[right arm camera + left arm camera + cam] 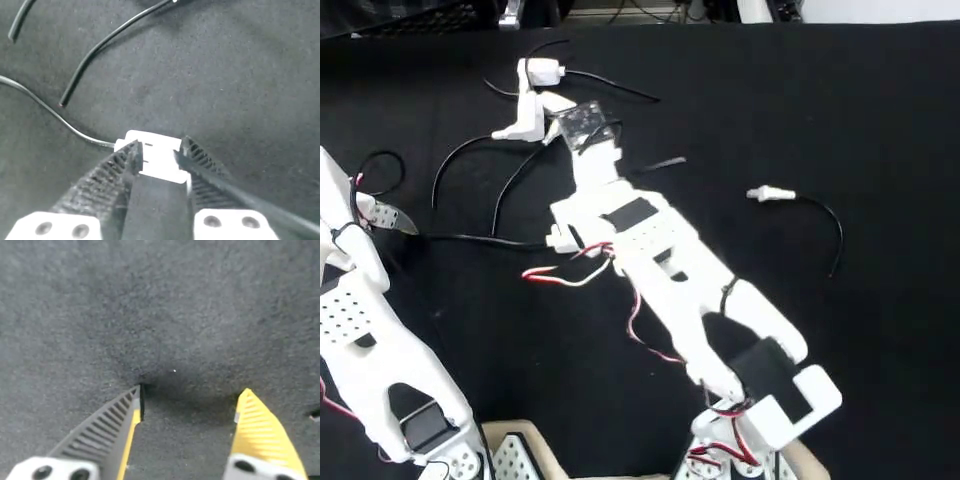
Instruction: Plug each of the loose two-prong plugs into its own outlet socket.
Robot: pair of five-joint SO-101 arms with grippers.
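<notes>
My left gripper (191, 390) hangs close over the black cloth (150, 300), jaws spread wide, with nothing between them. Farther out, off to my right, a loose plug (770, 194) lies on the cloth, and its cable (832, 235) curls back toward me. My right gripper (159, 144) is closed on a white socket (160, 161), one finger pressed to each side. The socket's lead (60, 117) trails away near two loose wires (100, 50).

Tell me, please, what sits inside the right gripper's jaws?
A white block with a black cord sits clamped in the right gripper. The gripper covers its near end, hiding any prongs.
</notes>
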